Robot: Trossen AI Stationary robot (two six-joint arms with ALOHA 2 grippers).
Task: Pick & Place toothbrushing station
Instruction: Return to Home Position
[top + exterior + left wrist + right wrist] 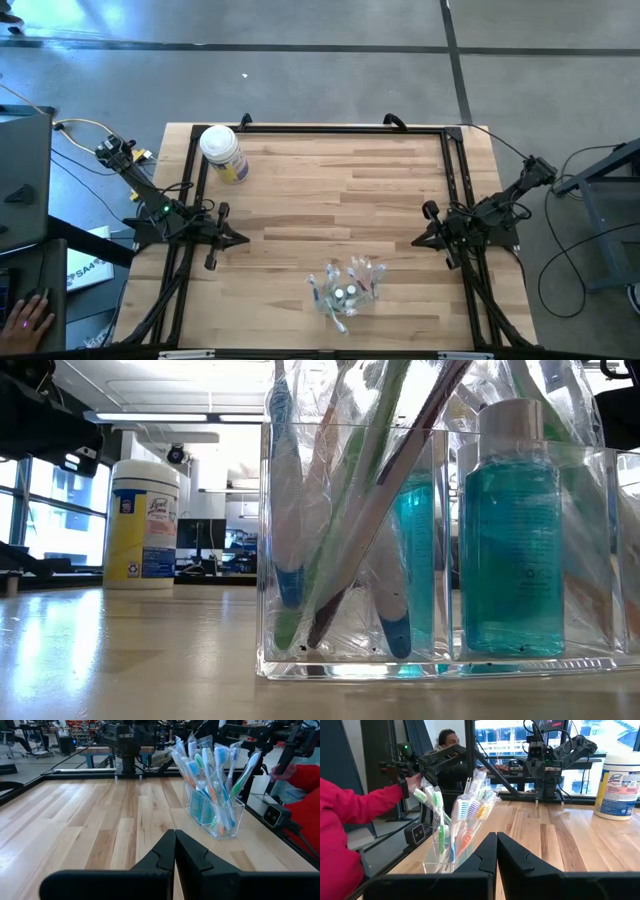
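The holder point(345, 292) is standing in the lower middle of the high view, near the table's point(330, 190) lower edge. The toothbrushes point(362, 272) are sticking up out of it, their heads fanning outward. In the low view, two teal bottles point(515, 540) are sitting inside it beside the brushes. The left gripper point(238, 238) is resting left of centre, its fingers point(162, 855) pressing together on nothing. The right gripper point(418, 240) is sitting right of centre, its fingers point(512, 855) likewise closed and empty. Both are lying well apart from the holder. The jar point(222, 152) is standing at the table's upper left. A person's red sleeve point(350, 810) is showing at the left of the right wrist view.
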